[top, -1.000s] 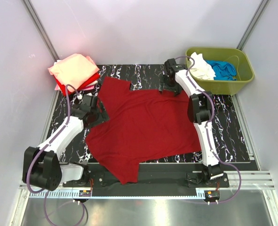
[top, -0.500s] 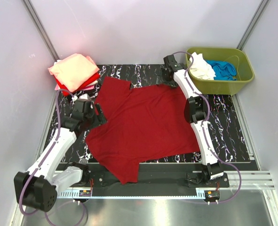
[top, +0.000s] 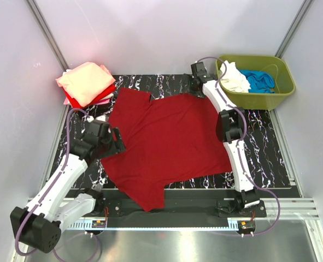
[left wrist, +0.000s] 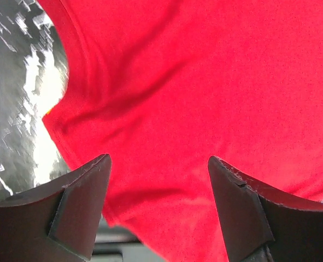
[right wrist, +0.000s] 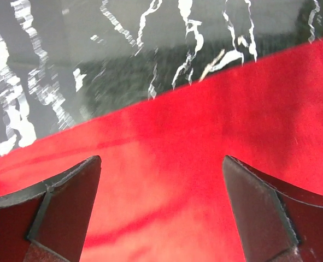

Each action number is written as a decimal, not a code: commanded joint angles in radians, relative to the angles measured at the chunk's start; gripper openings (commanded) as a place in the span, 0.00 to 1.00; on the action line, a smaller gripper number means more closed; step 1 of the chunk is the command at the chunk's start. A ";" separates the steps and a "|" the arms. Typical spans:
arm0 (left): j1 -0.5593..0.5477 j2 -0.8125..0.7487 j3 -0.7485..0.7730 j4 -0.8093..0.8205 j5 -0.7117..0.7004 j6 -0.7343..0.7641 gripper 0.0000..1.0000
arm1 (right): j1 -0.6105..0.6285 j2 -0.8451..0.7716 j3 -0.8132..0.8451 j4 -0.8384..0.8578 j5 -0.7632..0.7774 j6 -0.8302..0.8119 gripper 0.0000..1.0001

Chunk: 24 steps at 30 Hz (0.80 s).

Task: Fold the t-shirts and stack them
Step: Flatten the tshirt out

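A dark red t-shirt (top: 169, 142) lies spread flat on the black marbled mat (top: 259, 147). My left gripper (top: 116, 144) hovers open over the shirt's left edge. In the left wrist view the left gripper (left wrist: 158, 164) has red cloth (left wrist: 205, 82) and some bare mat below its spread fingers (left wrist: 79, 202). My right gripper (top: 195, 90) stands open at the shirt's far edge. In the right wrist view the right gripper (right wrist: 161, 164) holds nothing, with the red hem (right wrist: 205, 109) under it and bare mat (right wrist: 68, 54) beyond.
Folded shirts (top: 86, 82) are stacked at the back left, salmon-pink on top of red and pink. An olive-green tub (top: 276, 90) at the back right holds a white shirt (top: 235, 79) and a blue shirt (top: 259, 81). Grey walls close in both sides.
The left gripper has drawn back toward the near side along the shirt's left edge. The right gripper has moved farther back and opened wider; the shirt's far edge now lies farther back.
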<state>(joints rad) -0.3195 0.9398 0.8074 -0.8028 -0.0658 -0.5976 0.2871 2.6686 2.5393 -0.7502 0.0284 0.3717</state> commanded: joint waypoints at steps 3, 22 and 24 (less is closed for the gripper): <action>-0.176 -0.122 0.050 -0.211 -0.066 -0.129 0.77 | 0.017 -0.341 -0.080 0.039 -0.102 0.004 1.00; -0.725 -0.328 -0.342 -0.076 0.051 -0.638 0.68 | 0.195 -1.507 -1.412 0.023 0.051 0.216 1.00; -0.802 -0.280 -0.378 0.006 0.034 -0.675 0.70 | 0.195 -1.561 -1.479 -0.009 0.074 0.216 1.00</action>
<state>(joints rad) -1.0519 0.6178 0.4591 -0.9649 -0.0261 -1.1534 0.4816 1.1889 1.1137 -0.7185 0.0303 0.5411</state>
